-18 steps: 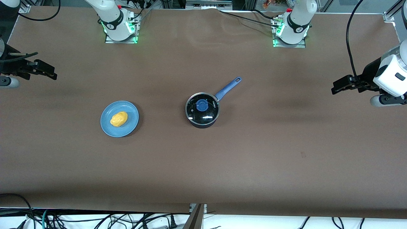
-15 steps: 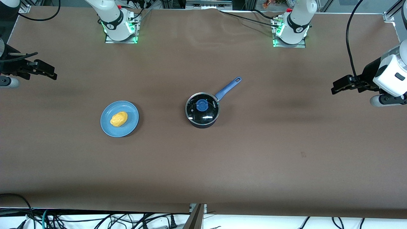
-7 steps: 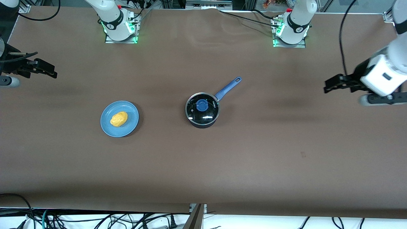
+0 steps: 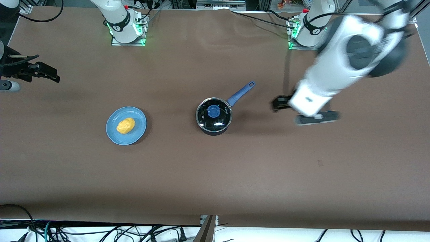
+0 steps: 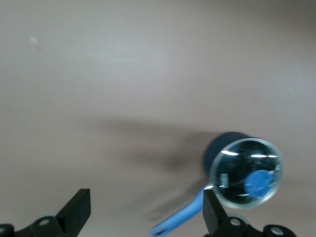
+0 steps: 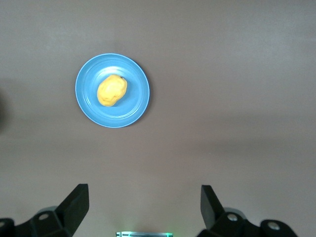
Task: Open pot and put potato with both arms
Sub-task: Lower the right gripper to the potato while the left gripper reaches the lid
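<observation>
The black pot with its glass lid and blue knob stands at the table's middle, and the lid is on. Its blue handle points toward the left arm's base. The yellow potato lies on a blue plate toward the right arm's end. My left gripper is open and empty, above the table beside the pot at the left arm's end. Its wrist view shows the pot past the open gripper. My right gripper is open and waits at the table's edge. Its wrist view shows the potato.
The arm bases stand with green lights along the table edge farthest from the front camera. Cables hang below the edge nearest the camera. The table is covered in brown cloth.
The left arm has swung in fast from the table's end toward the pot, its gripper still open. The right arm, pot, plate and potato have not moved.
</observation>
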`<state>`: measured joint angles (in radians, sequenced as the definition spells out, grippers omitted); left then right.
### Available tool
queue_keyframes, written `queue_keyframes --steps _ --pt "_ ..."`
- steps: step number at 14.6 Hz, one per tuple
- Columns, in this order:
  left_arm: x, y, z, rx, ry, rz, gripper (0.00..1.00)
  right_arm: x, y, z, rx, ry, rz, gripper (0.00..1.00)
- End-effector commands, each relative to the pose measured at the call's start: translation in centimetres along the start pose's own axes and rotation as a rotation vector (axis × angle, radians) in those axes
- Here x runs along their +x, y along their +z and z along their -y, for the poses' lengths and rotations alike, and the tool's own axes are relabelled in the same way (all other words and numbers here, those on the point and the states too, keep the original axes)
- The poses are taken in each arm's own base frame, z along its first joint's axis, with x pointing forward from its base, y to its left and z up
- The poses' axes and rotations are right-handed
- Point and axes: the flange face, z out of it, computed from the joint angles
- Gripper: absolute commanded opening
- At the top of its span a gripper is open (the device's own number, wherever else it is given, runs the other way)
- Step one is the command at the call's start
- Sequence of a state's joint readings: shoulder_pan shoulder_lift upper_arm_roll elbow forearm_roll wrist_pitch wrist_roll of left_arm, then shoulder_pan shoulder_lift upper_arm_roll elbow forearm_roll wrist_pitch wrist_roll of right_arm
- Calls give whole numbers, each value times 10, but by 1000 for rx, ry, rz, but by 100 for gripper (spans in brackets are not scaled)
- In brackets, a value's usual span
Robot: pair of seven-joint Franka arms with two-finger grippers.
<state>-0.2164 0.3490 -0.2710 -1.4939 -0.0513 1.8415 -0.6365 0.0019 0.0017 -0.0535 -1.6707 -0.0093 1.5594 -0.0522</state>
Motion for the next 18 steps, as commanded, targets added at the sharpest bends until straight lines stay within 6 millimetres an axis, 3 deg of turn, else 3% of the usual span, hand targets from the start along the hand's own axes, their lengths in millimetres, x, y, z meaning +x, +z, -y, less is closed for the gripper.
queue_keyframes --steps 1,4,6,8,13,16,18 --pt "-13 58 -60 -21 -52 -8 100 -2 2 1 -15 -11 16 100" --pt "-36 116 -108 26 -89 -63 100 6 37 5 -12 -10 145 100" --pt "-51 140 -139 36 -104 -73 100 11 47 7 -8 -7 159 100" --pt "-59 162 -160 60 -84 -91 100 29 73 24 -15 38 166 100" --pt "-80 206 -183 119 -51 -109 100 74 149 109 -71 336 133 100" --pt "-86 216 -189 109 -39 -113 100 96 205 140 -77 519 84 100" --pt "-90 220 -192 111 -33 -111 100 105 248 142 -70 610 53 100"
